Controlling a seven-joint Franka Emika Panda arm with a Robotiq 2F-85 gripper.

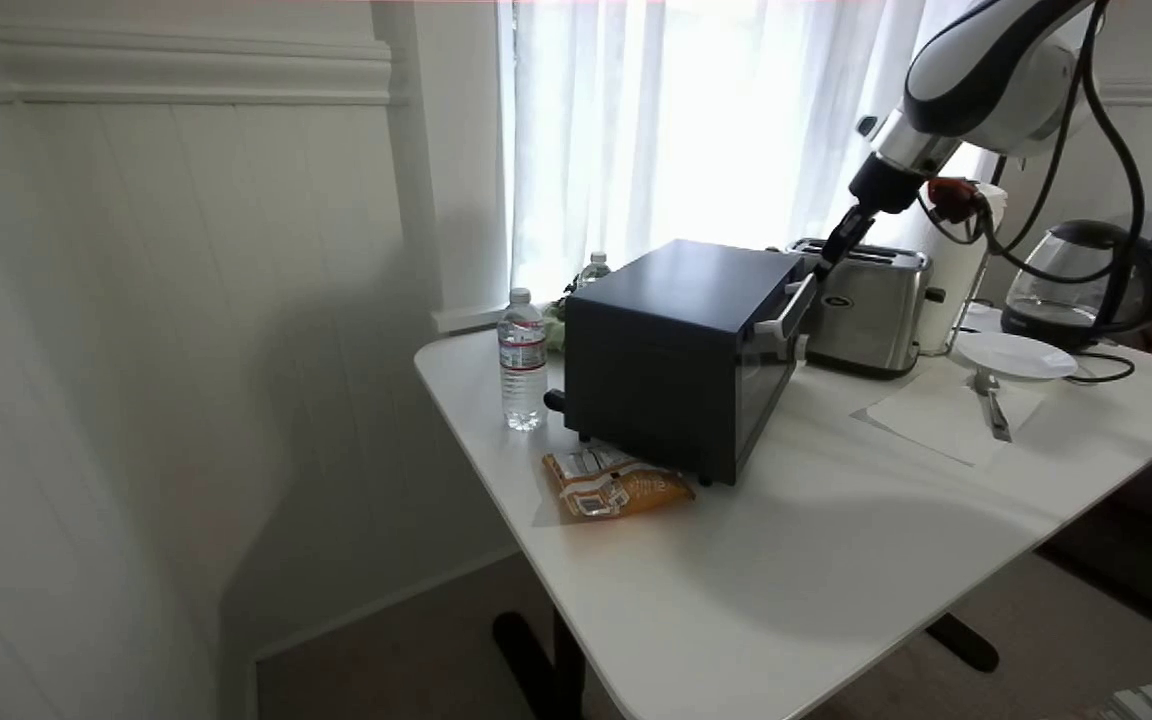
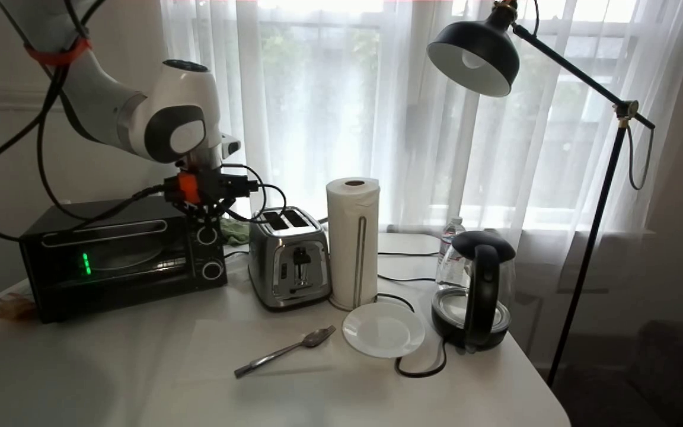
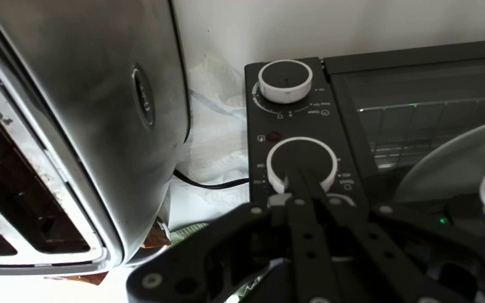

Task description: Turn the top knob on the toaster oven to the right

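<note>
My claw (image 3: 302,179), clenched, overlies the top knob (image 3: 302,152) of the toaster oven (image 1: 656,370), which stands just below; contact cannot be told. Beside my claw, a narrow gap parts the oven's edge from the silver toaster (image 3: 112,92); lower, white tabletop (image 1: 866,560) extends past the oven's front. Legible dial lettering (image 3: 324,112): wrist view alone.

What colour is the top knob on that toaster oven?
The top knob is black with a white rim, clearest in the wrist view.
</note>
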